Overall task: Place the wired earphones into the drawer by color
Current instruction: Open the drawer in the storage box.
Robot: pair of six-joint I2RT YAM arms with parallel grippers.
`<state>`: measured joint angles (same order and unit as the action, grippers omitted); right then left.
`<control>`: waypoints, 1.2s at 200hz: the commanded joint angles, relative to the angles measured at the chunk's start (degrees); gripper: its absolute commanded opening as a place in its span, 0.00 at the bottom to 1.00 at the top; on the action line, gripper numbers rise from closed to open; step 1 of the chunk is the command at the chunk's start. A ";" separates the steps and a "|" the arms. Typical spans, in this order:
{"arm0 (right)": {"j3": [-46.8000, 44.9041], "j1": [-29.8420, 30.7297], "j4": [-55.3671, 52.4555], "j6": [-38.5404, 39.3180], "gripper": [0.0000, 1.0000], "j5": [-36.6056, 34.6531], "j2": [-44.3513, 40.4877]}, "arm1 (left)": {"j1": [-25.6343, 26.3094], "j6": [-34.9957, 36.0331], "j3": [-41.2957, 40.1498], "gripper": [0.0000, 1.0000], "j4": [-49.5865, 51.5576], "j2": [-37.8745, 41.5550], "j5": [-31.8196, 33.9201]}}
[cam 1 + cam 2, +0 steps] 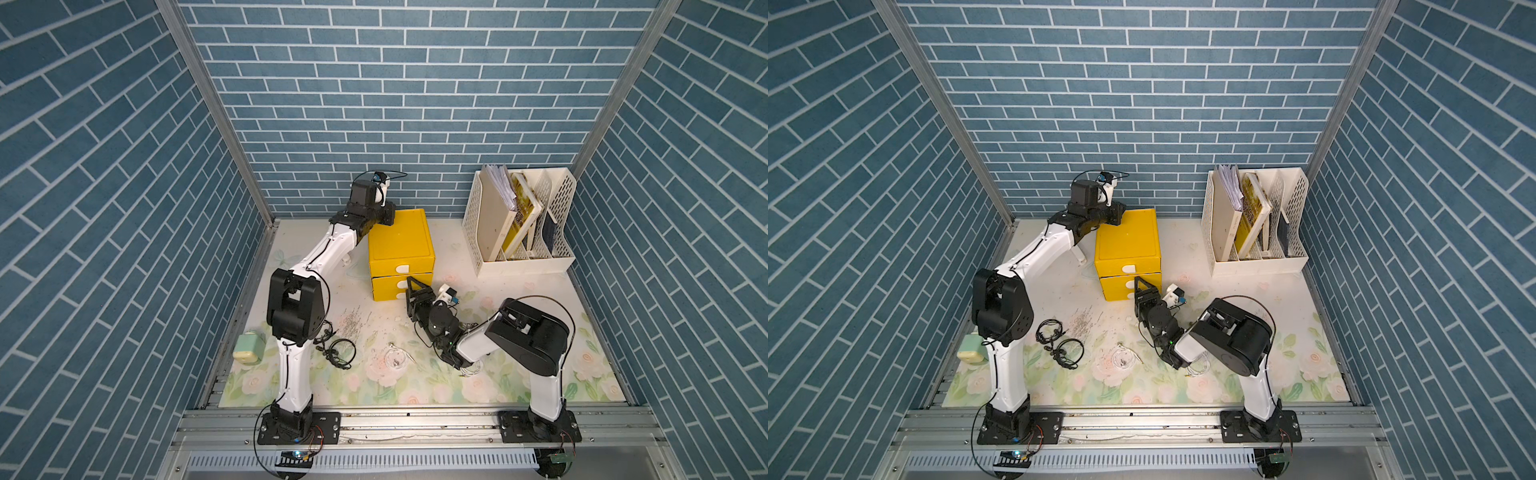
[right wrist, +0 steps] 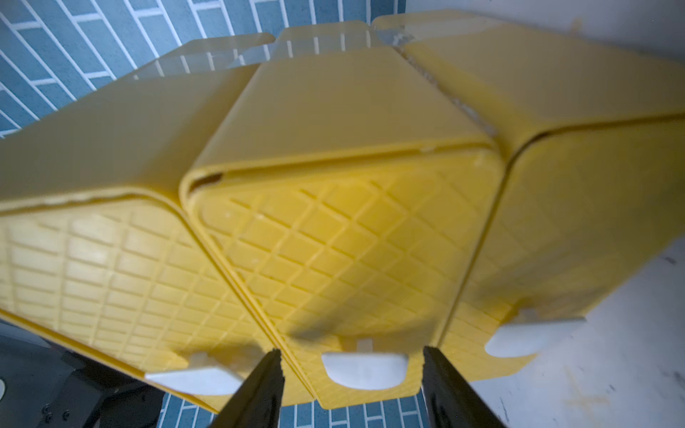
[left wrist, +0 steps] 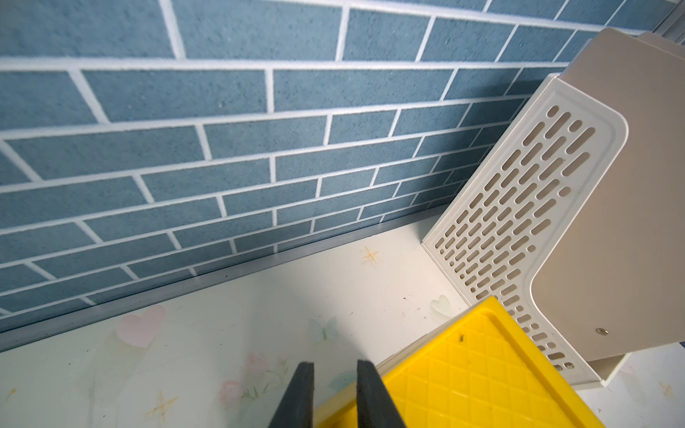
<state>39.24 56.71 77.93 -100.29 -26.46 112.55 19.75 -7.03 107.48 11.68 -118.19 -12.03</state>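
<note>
Earphones [image 1: 338, 351] lie loose on the flowered mat [image 1: 415, 388] in front of the yellow drawer unit [image 1: 401, 253] — black coils beside a white coil [image 1: 395, 358]. Right gripper [image 2: 351, 350] stands open astride a white drawer handle [image 2: 365, 370], gripping nothing. The left gripper [image 3: 335, 365] hovers at the unit's back corner — fingers narrowly parted, empty.

Left hand [image 3: 335, 365] raised far back, narrowly parted (nothing between); right hand [image 2: 353, 350] low, spread wide.

Prob. a lab test cell: brick-print walls [image 1: 415, 104], alu rails [image 1: 415, 424], w/ office-style file rack [image 1: 523, 268].
</note>
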 commanded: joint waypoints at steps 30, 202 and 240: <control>4.10 -0.98 -0.60 -2.52 0.61 2.53 4.10 | -0.32 -0.53 -3.17 0.26 11.87 -2.31 0.08; 4.61 -2.61 -1.39 -3.09 0.29 3.14 5.13 | -0.36 -0.18 -3.33 0.26 12.09 -2.38 0.34; 3.94 -2.15 -1.28 -1.87 0.25 3.53 3.62 | -0.41 -0.27 -3.16 0.26 12.14 -2.35 0.35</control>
<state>43.40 55.75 78.67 -101.54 -22.74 117.10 19.68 -7.01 107.39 11.53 -118.17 -11.66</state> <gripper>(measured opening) 0.379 0.260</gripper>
